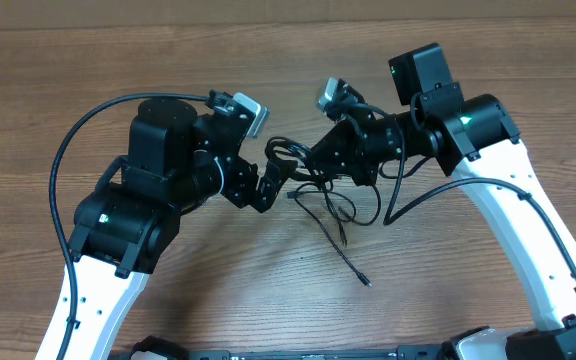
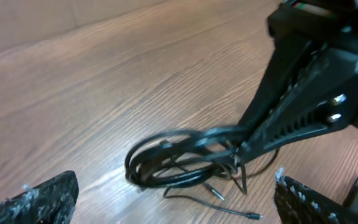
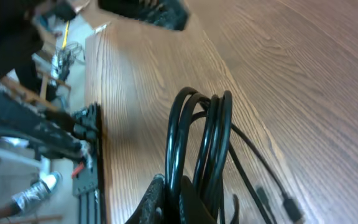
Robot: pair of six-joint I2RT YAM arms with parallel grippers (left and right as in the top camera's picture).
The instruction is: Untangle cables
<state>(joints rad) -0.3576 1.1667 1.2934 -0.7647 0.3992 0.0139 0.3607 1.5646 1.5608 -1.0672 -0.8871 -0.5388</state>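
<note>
The cables point(image 1: 313, 190) are thin black cords, coiled in a loop point(image 2: 173, 158) with loose strands trailing over the wood to a plug end point(image 1: 365, 283). My right gripper point(image 1: 305, 160) is shut on a strand of the coil point(image 3: 197, 130), which stands up between its fingers point(image 3: 161, 198). In the left wrist view the right gripper point(image 2: 246, 148) pinches the coil's right side and holds it high above the table. My left gripper point(image 1: 268, 187) faces the coil from the left, wide open, its fingers point(image 2: 42, 199) well apart and holding nothing. Two small plug tips point(image 2: 215, 193) lie below the coil.
The wooden table point(image 1: 268, 60) spreads all round. Thicker black arm cables arc at the left point(image 1: 63, 165) and right point(image 1: 438, 190). The table's edge with clutter beyond point(image 3: 48, 124) shows in the right wrist view. The left gripper's finger point(image 3: 154, 12) shows at the top there.
</note>
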